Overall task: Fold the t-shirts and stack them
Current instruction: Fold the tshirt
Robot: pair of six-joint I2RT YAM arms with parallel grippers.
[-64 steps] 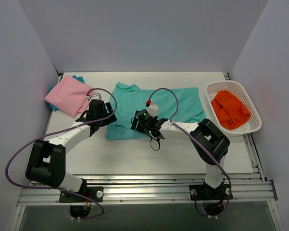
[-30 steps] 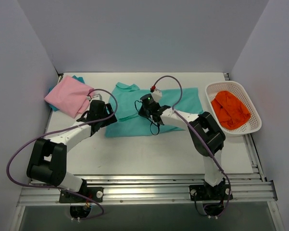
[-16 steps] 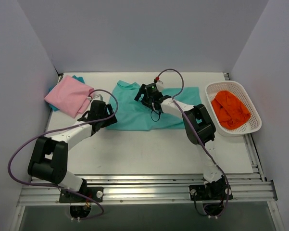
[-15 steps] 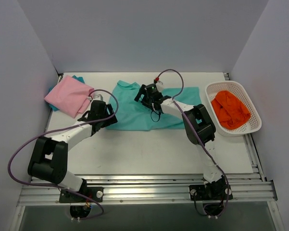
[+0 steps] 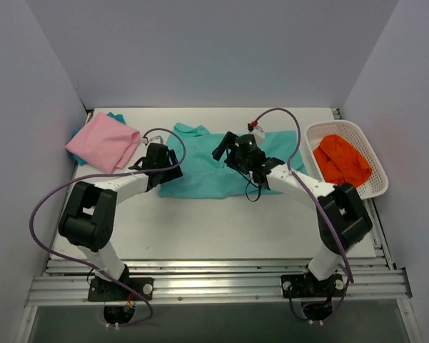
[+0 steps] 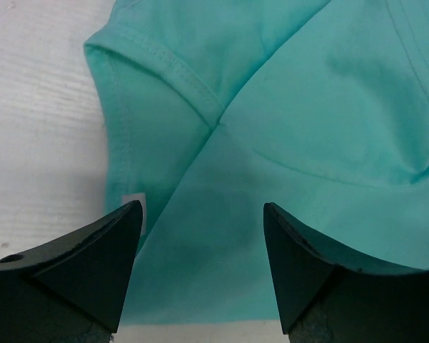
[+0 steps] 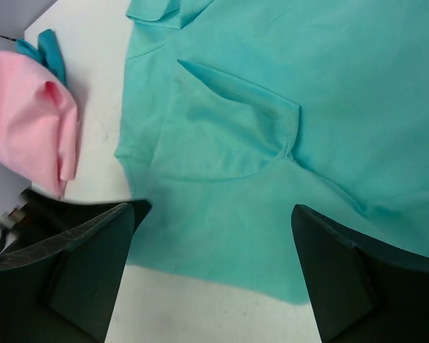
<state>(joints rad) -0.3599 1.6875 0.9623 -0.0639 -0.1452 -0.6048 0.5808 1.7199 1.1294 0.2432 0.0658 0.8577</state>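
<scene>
Mint-teal shirt: a large mint-teal cotton short-sleeved t-shirt (image 5: 207, 175) lies spread flat across the far middle of the table, collar toward the left, one sleeve folded in over the body (image 7: 228, 121).
Pink shirt: a folded pink cloth t-shirt (image 5: 102, 141) sits at the far-left corner, apart from the teal one, on top of a darker teal cloth (image 5: 115, 116) that peeks out behind it.
Left gripper: the left gripper (image 6: 201, 211) hovers over the teal shirt's left edge by the sleeve seam, jaws spread, nothing between them.
Right gripper: the right gripper (image 7: 213, 211) hangs above the shirt's middle, jaws wide apart and empty.
Basket: a white plastic lattice basket (image 5: 333, 123) at the right holds a crumpled orange cloth (image 5: 341, 163).
Surface: white table (image 5: 200, 221).
</scene>
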